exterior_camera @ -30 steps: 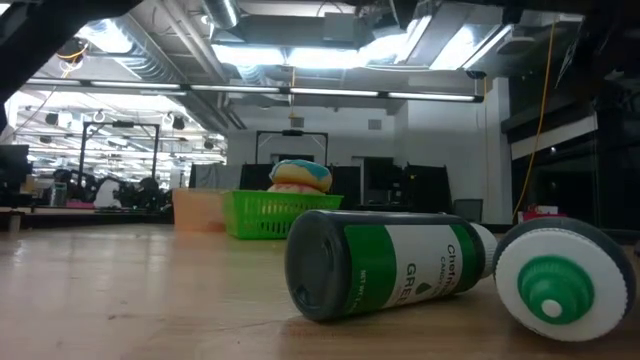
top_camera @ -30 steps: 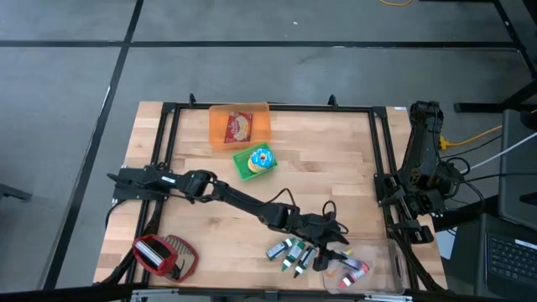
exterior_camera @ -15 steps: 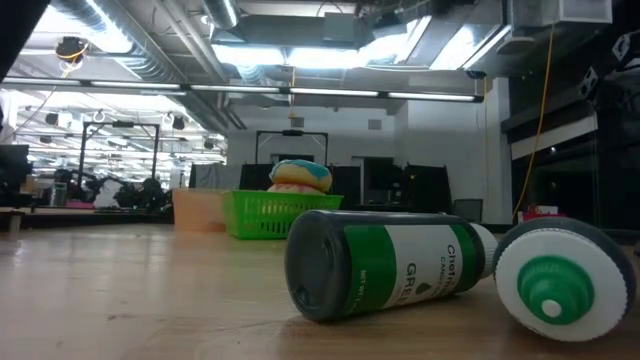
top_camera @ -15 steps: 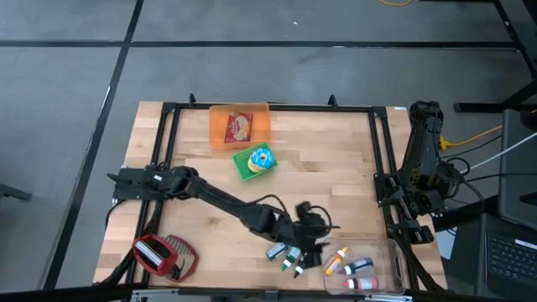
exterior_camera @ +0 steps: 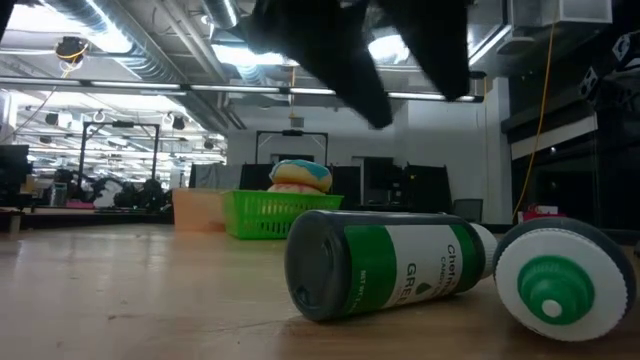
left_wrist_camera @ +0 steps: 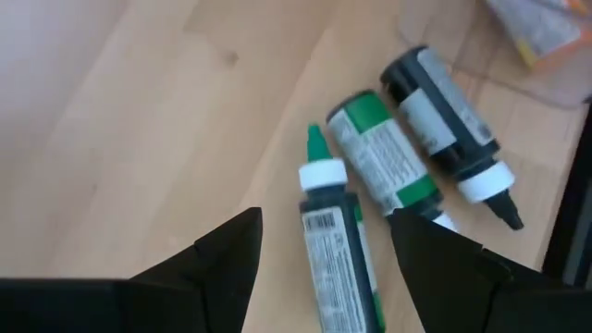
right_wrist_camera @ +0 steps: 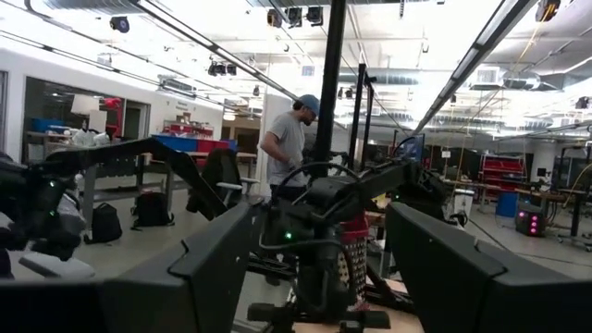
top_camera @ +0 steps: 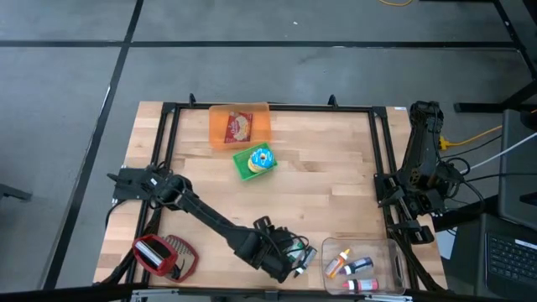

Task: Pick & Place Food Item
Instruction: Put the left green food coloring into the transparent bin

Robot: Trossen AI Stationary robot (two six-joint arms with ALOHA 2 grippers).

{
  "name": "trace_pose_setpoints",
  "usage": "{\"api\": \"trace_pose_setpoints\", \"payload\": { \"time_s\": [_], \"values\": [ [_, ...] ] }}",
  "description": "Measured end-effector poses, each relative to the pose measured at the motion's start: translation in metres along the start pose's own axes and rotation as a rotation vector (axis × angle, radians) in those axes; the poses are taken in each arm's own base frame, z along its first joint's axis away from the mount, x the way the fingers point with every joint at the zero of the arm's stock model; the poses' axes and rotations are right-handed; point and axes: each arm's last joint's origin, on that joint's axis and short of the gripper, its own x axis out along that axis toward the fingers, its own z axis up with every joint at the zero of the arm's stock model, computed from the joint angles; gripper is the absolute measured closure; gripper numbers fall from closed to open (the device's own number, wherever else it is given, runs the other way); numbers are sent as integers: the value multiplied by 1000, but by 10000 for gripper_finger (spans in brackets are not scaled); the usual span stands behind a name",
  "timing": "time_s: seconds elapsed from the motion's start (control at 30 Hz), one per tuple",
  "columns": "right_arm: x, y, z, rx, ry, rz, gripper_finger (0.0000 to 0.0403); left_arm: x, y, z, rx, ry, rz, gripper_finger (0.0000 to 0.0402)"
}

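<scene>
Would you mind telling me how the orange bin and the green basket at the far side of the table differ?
The orange bin is larger and stands at the table's far edge; the green basket is smaller and sits nearer the middle, turned at an angle. The orange bin holds a flat red packet, while the green basket holds a round, colourful item. Both rest on the wooden table, each with one item inside.

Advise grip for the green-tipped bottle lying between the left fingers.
Grip the green-tipped bottle across the middle of its round body, from straight above. It lies flat with its length running between the open left gripper; a neighbouring green-labelled bottle crowds one side.
</scene>
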Motion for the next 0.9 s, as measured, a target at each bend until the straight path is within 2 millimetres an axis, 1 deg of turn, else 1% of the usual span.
{"api": "trace_pose_setpoints", "payload": {
  "time_s": [0.13,0.3,0.47,0.57,0.73,0.9],
  "values": [
    [0,0,0,12,0,0,151,13,7,-7,-29,56,18,165],
    [0,0,0,12,0,1,151,25,14,-10,-55,110,13,165],
    [0,0,0,8,1,1,151,32,11,-7,-48,106,-29,165],
    [0,0,0,6,2,1,151,32,10,-4,-53,97,-59,165],
    [0,0,0,6,3,2,151,34,12,-3,-51,104,-48,165],
    [0,0,0,8,3,2,151,49,11,-8,-39,135,-49,165]
  ]
}}
